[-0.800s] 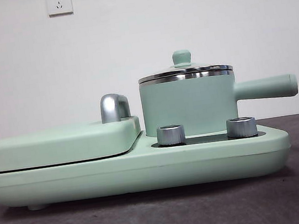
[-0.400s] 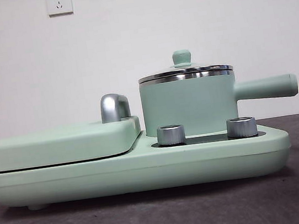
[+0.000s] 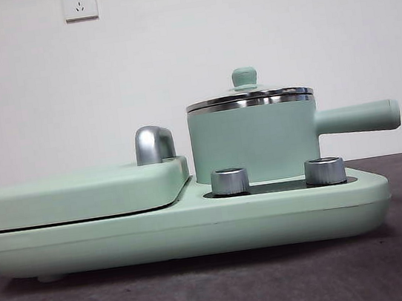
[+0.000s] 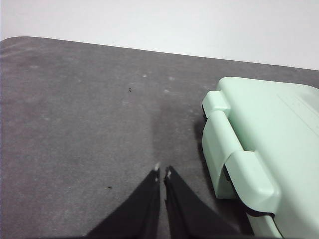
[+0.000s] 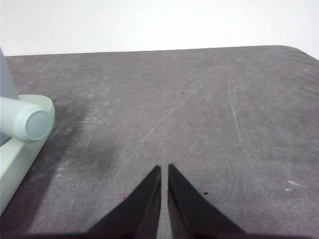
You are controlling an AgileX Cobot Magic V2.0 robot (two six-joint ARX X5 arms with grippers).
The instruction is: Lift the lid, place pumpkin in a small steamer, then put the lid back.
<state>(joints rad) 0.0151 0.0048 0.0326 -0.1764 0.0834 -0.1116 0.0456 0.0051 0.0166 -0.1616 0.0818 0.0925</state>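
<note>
The small steamer [image 3: 252,143] is a mint-green pot standing on the right half of a mint-green cooker base [image 3: 182,232], its straight handle [image 3: 357,119] pointing right. The lid [image 3: 248,97], steel-rimmed with a mint knob [image 3: 244,77], sits closed on the pot. The pumpkin is out of view. My left gripper [image 4: 162,173] is shut over bare grey table beside the cooker's left end [image 4: 259,149]. Shut as well, my right gripper [image 5: 164,169] hovers over the table to the right of the handle's tip [image 5: 31,123]. Neither holds anything.
A flat mint-green rectangular cover [image 3: 80,194] with a chrome handle [image 3: 154,144] fills the cooker's left half. Two chrome dials [image 3: 229,182] [image 3: 324,170] stand in front of the pot. A dark grey mat [image 5: 199,109] covers the table, with a white wall behind.
</note>
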